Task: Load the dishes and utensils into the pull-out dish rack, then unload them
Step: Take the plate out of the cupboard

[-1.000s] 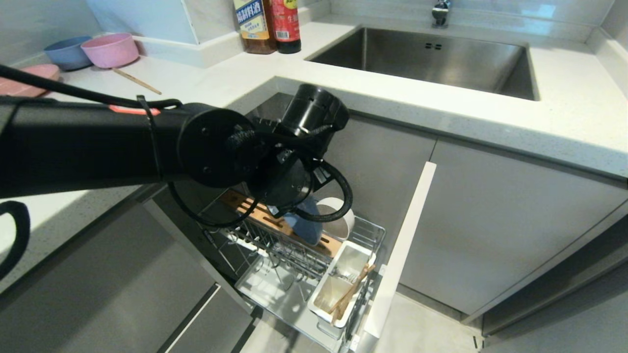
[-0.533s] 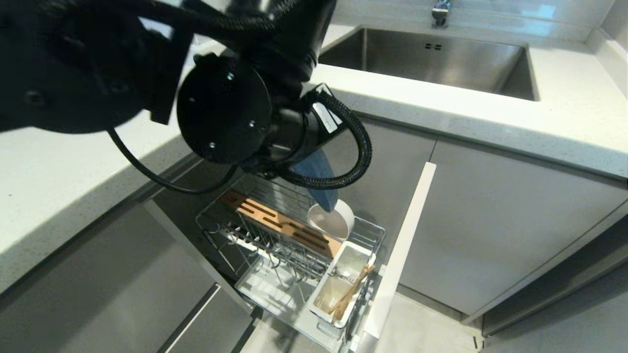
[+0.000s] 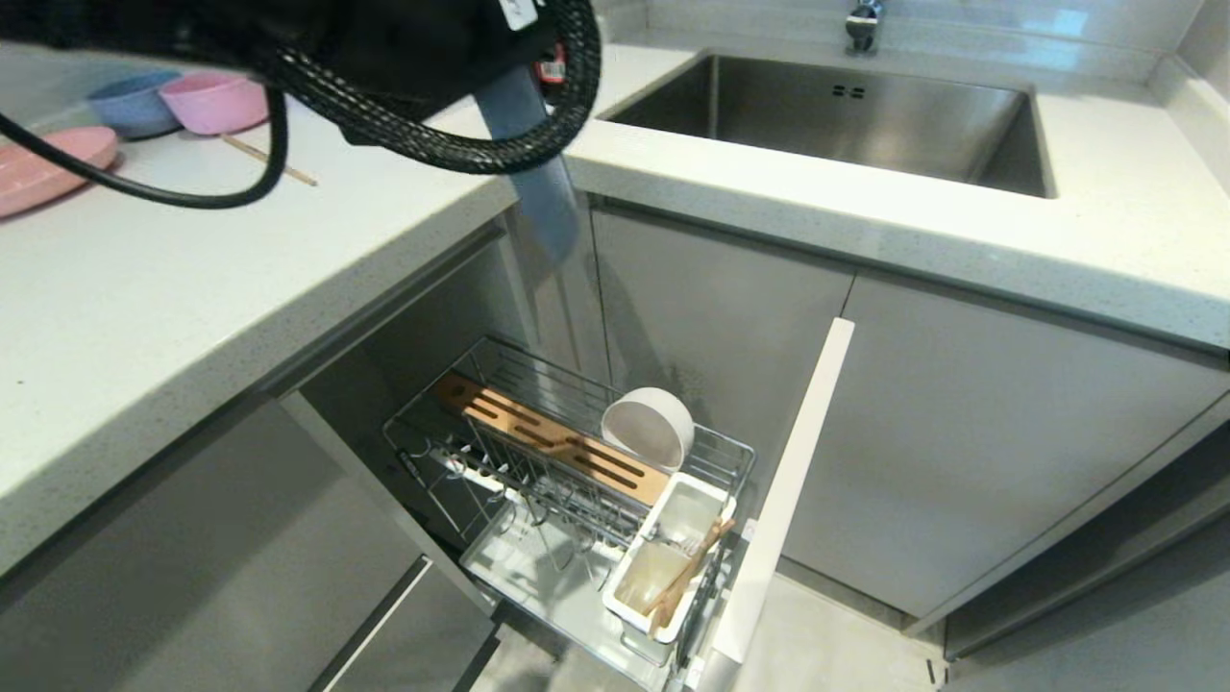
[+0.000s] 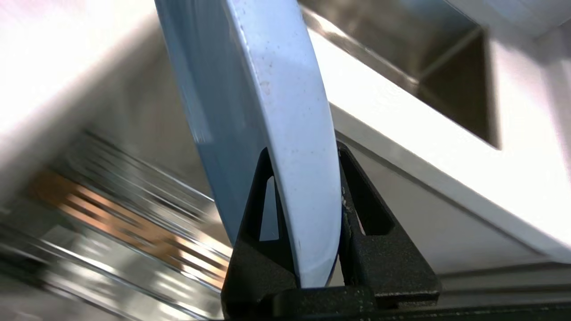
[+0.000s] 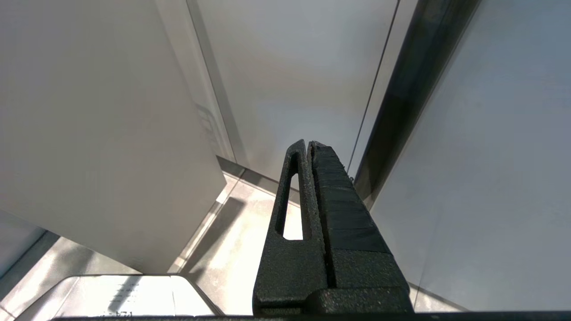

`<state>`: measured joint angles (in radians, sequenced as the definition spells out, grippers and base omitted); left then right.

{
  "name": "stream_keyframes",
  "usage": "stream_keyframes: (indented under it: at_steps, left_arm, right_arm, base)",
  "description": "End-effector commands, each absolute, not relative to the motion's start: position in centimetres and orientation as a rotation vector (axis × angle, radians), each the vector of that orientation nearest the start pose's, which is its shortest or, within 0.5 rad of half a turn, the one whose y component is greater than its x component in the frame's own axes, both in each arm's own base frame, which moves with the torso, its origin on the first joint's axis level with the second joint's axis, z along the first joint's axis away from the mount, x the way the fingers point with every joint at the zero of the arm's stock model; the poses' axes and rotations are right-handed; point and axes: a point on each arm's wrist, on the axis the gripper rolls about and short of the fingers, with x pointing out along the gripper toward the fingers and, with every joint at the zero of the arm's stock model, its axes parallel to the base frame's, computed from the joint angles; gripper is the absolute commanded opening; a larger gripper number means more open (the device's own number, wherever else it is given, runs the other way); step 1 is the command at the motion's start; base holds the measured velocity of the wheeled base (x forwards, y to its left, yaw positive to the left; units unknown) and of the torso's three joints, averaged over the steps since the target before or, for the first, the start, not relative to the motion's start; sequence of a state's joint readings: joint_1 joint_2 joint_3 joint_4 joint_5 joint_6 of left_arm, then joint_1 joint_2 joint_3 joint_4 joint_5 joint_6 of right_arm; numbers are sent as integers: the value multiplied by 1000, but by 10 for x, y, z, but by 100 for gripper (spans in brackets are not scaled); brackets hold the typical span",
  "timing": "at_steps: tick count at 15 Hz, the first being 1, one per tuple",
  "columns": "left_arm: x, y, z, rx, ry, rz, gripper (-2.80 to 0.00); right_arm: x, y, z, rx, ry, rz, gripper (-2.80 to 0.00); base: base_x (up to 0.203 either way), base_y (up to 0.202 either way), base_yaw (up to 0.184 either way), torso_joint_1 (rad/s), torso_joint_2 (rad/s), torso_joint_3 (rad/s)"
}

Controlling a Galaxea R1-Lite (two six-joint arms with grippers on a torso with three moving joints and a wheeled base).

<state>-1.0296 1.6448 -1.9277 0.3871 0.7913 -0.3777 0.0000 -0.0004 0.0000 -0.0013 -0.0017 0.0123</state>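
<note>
The left claw (image 4: 308, 178) pinches the plate (image 4: 267, 111) by its rim; rack (image 3: 567, 461) well below. The plate looks stiff, smooth, probably slippery, so the rim grip must be firm.

The right claw (image 5: 308, 147) is closed on nothing.

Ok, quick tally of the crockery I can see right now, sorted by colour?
Blue: 2, the blue plate clamped in the left gripper and a small blue bowl on the counter
Pink: 2, the pink bowl and pink plate
White: 1, the white bowl in the dish rack
Total: 5

Right gripper (image 5: 308, 145), fingers pressed together, near pale cabinet panels (image 5: 102, 133).
</note>
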Motion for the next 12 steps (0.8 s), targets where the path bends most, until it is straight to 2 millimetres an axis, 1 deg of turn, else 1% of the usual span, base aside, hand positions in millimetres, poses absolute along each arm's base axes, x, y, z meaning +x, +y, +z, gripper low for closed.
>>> stream_keyframes:
  at_steps: [1, 4, 6, 9, 11, 12]
  left_arm:
    - [147, -194, 424, -224, 58, -188, -280]
    - [154, -163, 439, -95, -22, -89, -280]
    - [160, -146, 444, -34, -46, 6, -280]
    - [172, -116, 442, 49, -8, 158, -280]
    - [176, -94, 433, 128, 83, 257, -280]
    - [174, -82, 427, 176, 147, 305, -280]
  right_arm:
    - [-23, 0, 75, 12, 0, -2, -280]
    - [-23, 0, 75, 12, 0, -2, -280]
    - [-23, 0, 75, 12, 0, -2, -280]
    - [-23, 0, 75, 12, -1, -2, -280]
    - [-23, 0, 75, 12, 0, -2, -280]
    - [-23, 0, 75, 12, 0, -2, -280]
  base:
    - [0, 0, 0, 0, 0, 0]
    - [0, 0, 0, 0, 0, 0]
    - [0, 0, 0, 0, 0, 0]
    - [0, 0, 0, 0, 0, 0]
    - [0, 0, 0, 0, 0, 0]
    - [0, 0, 0, 0, 0, 0]
